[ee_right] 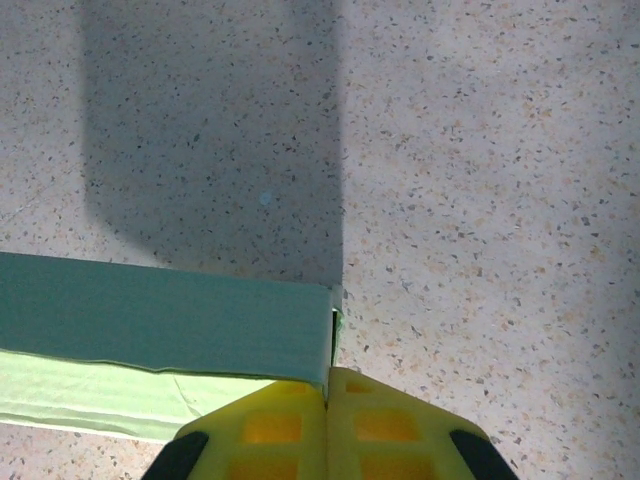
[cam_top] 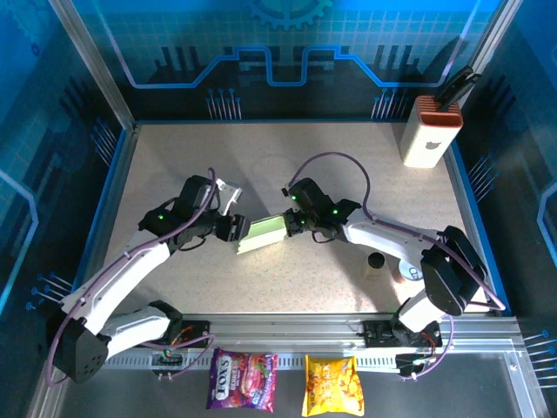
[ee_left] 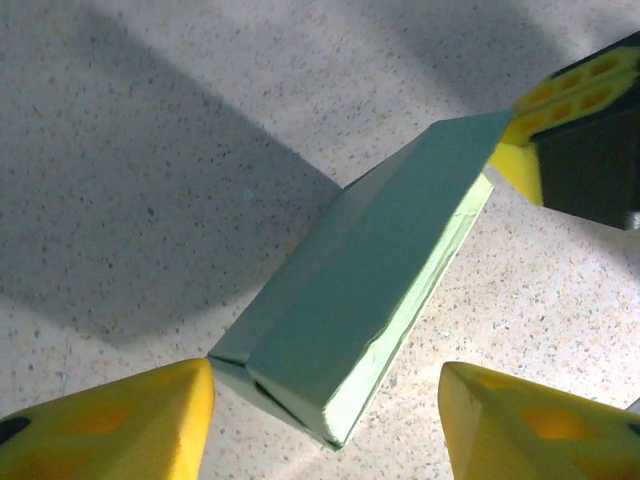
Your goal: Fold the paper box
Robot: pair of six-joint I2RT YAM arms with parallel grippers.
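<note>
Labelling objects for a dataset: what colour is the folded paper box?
The paper box is pale green; clearest in the left wrist view.

- The left arm [cam_top: 130,270] reaches from the near edge of the desk [cam_top: 261,157] toward its middle, elbow bent.
- The left hand [cam_top: 237,228] is spread, its yellow fingers [ee_left: 120,425] standing apart on either side of the paper box [cam_top: 261,233].
- The right arm [cam_top: 383,233] stretches leftward from the near right corner.
- The right hand [cam_top: 289,223] has its fingers [ee_right: 290,430] pressed together, pinching the box's end.
</note>
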